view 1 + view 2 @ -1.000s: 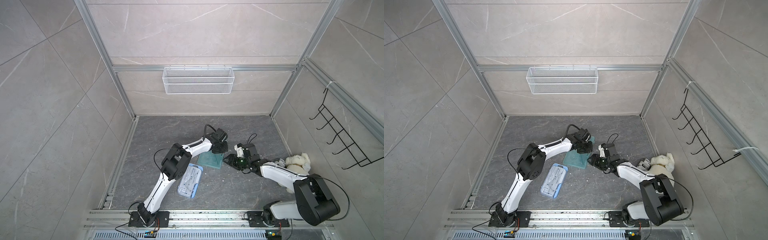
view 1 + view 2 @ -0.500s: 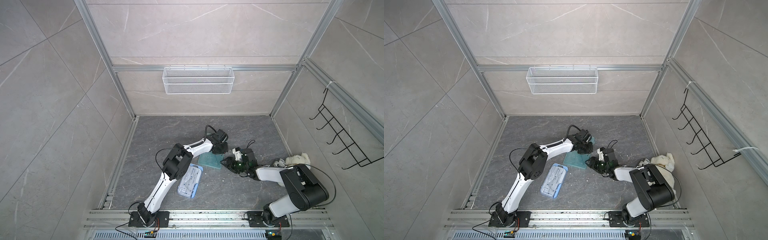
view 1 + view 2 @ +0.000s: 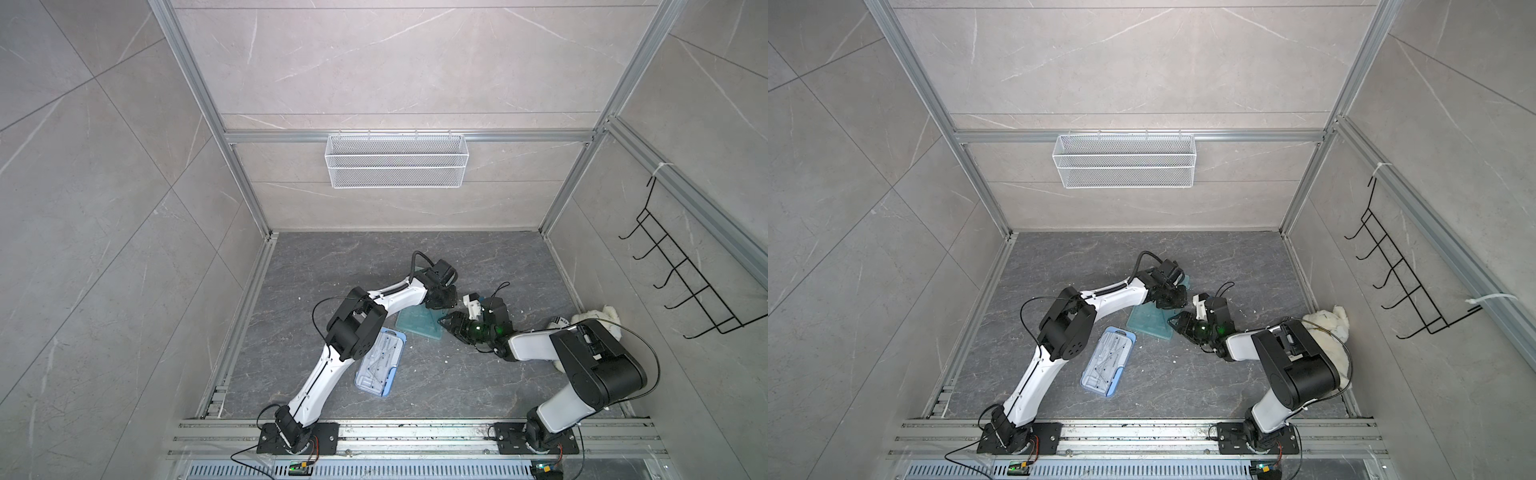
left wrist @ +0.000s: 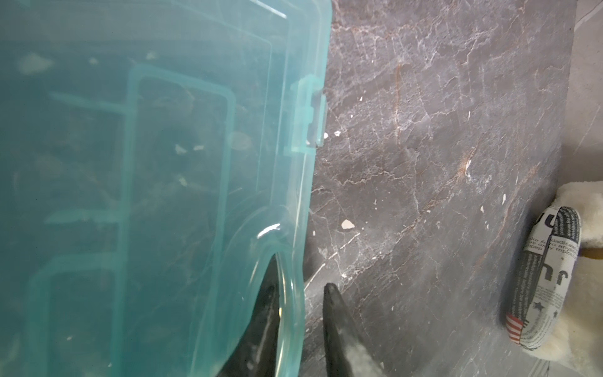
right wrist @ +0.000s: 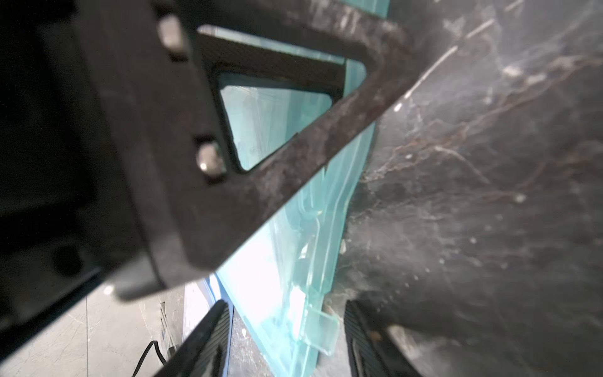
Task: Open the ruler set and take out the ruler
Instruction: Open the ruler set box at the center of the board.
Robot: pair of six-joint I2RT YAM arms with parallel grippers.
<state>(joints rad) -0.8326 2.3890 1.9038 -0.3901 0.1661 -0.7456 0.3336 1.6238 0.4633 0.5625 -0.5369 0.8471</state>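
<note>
A teal see-through flat case point(image 3: 417, 322) point(image 3: 1148, 322) lies on the floor between both arms. Its rim point(image 4: 295, 293) runs between the fingers of my left gripper point(image 4: 303, 277): one finger lies against it, the other stands clear, so the jaws are open. My right gripper point(image 5: 287, 305) is open too, straddling the case edge at its latch tab point(image 5: 321, 329) without touching it. In both top views the two grippers point(image 3: 440, 305) point(image 3: 446, 322) meet at the case's right corner. The clear, blue-rimmed ruler set point(image 3: 380, 361) point(image 3: 1108, 360) lies flat and closed by my left elbow, with ruler shapes faint inside.
A white plush toy point(image 3: 598, 320) point(image 3: 1325, 328) with a newsprint-patterned roll point(image 4: 548, 277) lies at the right wall behind my right arm. A wire basket point(image 3: 395, 162) hangs on the back wall, a black hook rack point(image 3: 685, 286) on the right wall. White crumbs dot the floor.
My right gripper has moved left up to the teal case's edge. My left gripper, shut on the rim before, has parted its jaws a little.
</note>
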